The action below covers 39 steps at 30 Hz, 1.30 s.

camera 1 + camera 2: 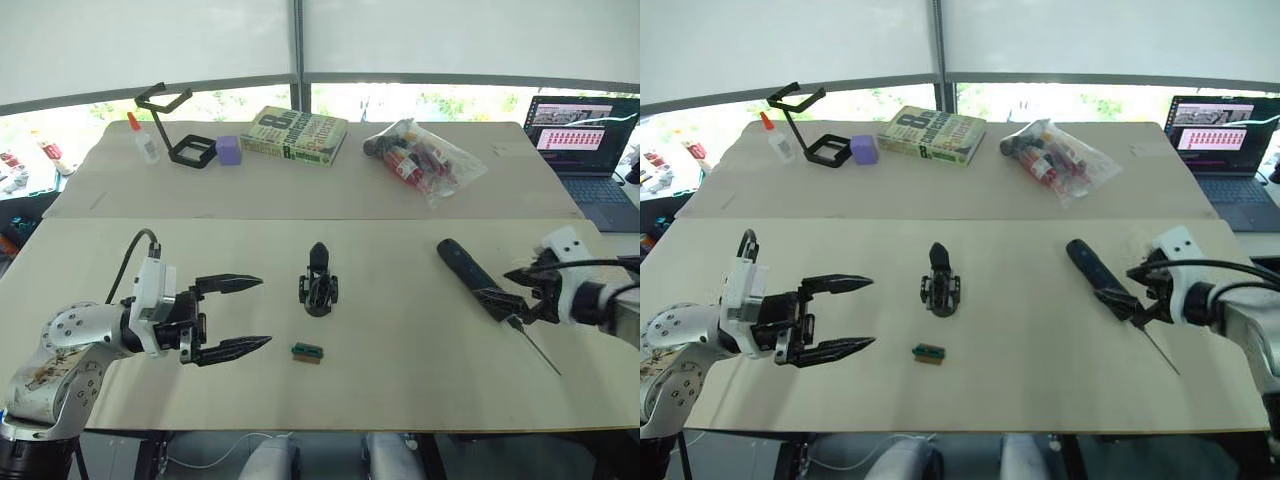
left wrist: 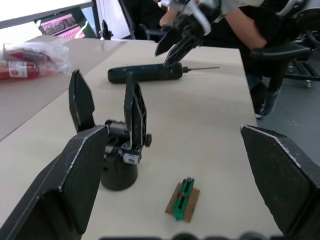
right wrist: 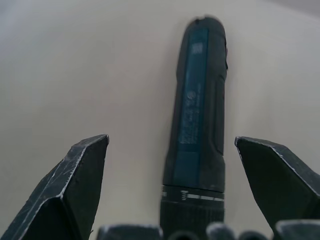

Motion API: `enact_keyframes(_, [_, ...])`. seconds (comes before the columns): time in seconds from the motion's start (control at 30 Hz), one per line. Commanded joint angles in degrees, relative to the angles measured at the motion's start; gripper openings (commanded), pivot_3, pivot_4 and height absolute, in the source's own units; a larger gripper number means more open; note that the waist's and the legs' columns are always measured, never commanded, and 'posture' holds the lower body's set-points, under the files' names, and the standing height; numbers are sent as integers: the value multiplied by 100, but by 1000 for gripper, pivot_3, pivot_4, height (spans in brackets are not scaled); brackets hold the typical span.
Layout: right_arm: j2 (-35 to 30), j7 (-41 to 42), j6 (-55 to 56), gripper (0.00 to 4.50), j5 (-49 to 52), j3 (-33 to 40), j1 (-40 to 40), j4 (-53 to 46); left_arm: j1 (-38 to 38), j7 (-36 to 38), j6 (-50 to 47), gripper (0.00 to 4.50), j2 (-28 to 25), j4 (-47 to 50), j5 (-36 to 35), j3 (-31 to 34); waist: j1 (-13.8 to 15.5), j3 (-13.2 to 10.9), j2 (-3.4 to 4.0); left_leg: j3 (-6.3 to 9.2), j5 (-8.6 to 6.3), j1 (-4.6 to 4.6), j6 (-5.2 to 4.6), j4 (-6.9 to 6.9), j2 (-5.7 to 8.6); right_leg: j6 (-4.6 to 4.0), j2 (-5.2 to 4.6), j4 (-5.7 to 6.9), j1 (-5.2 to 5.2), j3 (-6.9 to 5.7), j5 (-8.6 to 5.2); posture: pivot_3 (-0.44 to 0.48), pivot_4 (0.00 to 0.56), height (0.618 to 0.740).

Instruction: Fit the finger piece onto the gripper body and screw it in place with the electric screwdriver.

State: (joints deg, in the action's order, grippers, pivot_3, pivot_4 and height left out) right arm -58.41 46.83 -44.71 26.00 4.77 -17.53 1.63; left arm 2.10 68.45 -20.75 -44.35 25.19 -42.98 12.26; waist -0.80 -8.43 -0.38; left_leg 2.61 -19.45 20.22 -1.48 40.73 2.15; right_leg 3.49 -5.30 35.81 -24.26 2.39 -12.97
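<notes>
On the near table, the left gripper (image 1: 245, 314) hangs well above the table top with its two black fingers spread wide apart. It holds nothing. Its tips point toward the middle of the table.

Just past those tips lies a tiny green-and-brown block (image 1: 306, 352), flat on the table. A little farther back stands the gripper body (image 1: 319, 283). It sits upright on its round base. In the left wrist view two pointed black fingers (image 2: 134, 107) stick up from it, side by side with a gap between them. I cannot tell if one of them is the loose finger piece.

Over on the right side, the electric screwdriver (image 1: 472, 276) lies flat on the table. Its thin metal bit (image 1: 538, 352) points toward the near edge, and its rounded end points away. The right gripper (image 1: 520, 291) is at the bit end of the screwdriver. Its fingers are apart, one on each side of the tool, and they are not squeezing it.

Farther back is a second table (image 1: 500, 190). On it are a black wire stand (image 1: 180, 125), a small glue bottle (image 1: 143, 139), a purple cube (image 1: 228, 150), a book (image 1: 295, 134) and a clear bag (image 1: 425, 160) with red things inside. At the far right sits an open laptop (image 1: 585, 150).
</notes>
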Motion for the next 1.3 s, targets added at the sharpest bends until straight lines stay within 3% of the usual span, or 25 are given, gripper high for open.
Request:
enact_keyframes(0.03, [74, 184, 356, 4500, -690, -631, -508, 788, 30, -104, -201, 4459, -78, 428, -218, -36, -4, -1, -1, -1, 0, 3, 0, -1, 1, 0, 0, -3, -4, 0, 0, 0, 150, 740])
enact_keyframes(0.17, [193, 431, 451, 4500, -1028, -981, -906, 1391, 108, -141, -273, 4459, -99, 571, -305, -18, 1, -5, 1, -2, 6, 5, 10, -1, -1, 0, 1, 2, -9, 1, 0, 0, 150, 740])
enact_keyframes(0.4, [185, 913, 687, 2235, -1002, -756, -902, 1182, 174, -90, -263, 4500, -127, 582, -314, -17, 1, -5, 1, 0, 5, -1, 9, -1, -3, 0, 4, 3, -2, 0, 0, 0, 150, 740])
enact_keyframes(0.47, [116, 980, 689, 1993, -892, -538, -771, 829, 167, -68, -260, 4500, -134, 560, -307, -11, 3, -5, 2, 1, 6, 4, 10, -2, -3, 0, 4, 4, -9, -1, 0, 0, 150, 740])
enact_keyframes(0.73, [74, 641, -827, 1993, -121, -41, 526, -2240, 95, 74, -151, 4500, -121, 403, -183, -14, 15, -21, 28, 5, 6, 18, 11, -3, -6, -1, 6, 9, -24, -1, 0, 0, 150, 740])
enact_keyframes(1.03, [387, 64, -649, 1993, -434, -274, 1165, -2403, -47, 214, -89, 4500, -130, 439, -71, -154, 18, -25, 18, 7, 5, 5, 9, 0, 2, 0, 2, 4, -5, -3, 0, 0, 150, 740])
enact_keyframes(1.1, [165, 281, -899, 3042, -280, -326, 1145, -2438, -29, 246, -55, 4500, -141, 393, -47, -164, 17, -25, 18, 8, 5, 2, 9, 0, 2, 0, 1, 5, -3, -3, 0, 0, 150, 740])
enact_keyframes(1.23, [-213, 457, -972, 4422, -315, -475, 895, -2444, -15, 284, -32, 4500, -128, 344, -8, -178, 36, -28, 12, 10, 5, 3, 8, 0, 3, 0, 1, 0, 1, -7, 0, 0, 150, 740])
enact_keyframes(1.3, [-647, 502, -1421, 4485, -456, -862, 619, -2589, -73, 315, -29, 4500, -125, 331, -21, -163, 18, -29, 15, 7, 4, 3, 8, 0, 3, 0, 1, 0, -2, -6, 0, 0, 150, 740])
